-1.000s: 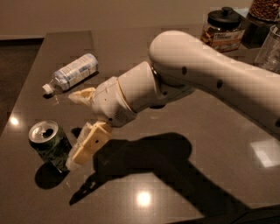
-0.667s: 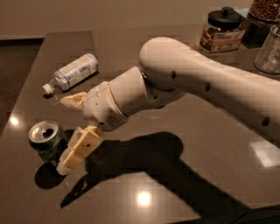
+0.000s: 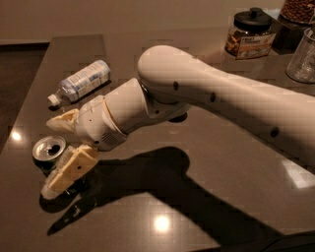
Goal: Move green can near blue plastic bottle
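The green can (image 3: pixel 47 151) stands upright near the table's left front edge, silver top with its opening showing. The blue plastic bottle (image 3: pixel 81 80) lies on its side farther back on the left, white cap pointing front-left. My gripper (image 3: pixel 53 153) is open with its cream fingers on either side of the can: one finger (image 3: pixel 63 121) behind it, the other (image 3: pixel 69 170) in front of it and partly covering its body. I cannot tell whether the fingers touch the can.
A black-lidded glass jar (image 3: pixel 250 33) stands at the back right, with a dark container (image 3: pixel 296 15) of nuts and a clear glass (image 3: pixel 302 61) beside it. The dark glossy table (image 3: pixel 211 162) ends close to the can on the left. My arm spans the table's middle.
My gripper has moved left and forward, from beside the can to straddling it. The can and bottle have not moved.
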`<control>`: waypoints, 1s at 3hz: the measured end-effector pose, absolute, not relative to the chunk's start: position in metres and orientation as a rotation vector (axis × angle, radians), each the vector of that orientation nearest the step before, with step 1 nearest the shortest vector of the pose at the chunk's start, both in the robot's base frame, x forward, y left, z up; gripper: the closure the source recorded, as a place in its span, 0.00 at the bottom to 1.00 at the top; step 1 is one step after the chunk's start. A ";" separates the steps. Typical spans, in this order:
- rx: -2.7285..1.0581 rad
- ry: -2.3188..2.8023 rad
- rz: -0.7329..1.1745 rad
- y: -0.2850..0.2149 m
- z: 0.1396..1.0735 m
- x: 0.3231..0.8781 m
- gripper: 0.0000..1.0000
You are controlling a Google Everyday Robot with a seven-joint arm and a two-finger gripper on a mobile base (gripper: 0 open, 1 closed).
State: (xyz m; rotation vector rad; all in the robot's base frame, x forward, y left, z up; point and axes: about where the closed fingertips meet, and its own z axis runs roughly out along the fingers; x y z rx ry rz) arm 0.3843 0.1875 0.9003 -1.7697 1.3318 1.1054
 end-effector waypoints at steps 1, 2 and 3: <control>-1.778 1.326 1.135 0.197 0.905 0.381 0.36; -1.771 1.337 1.138 0.197 0.912 0.386 0.59; -1.746 1.360 1.101 0.192 0.920 0.410 0.83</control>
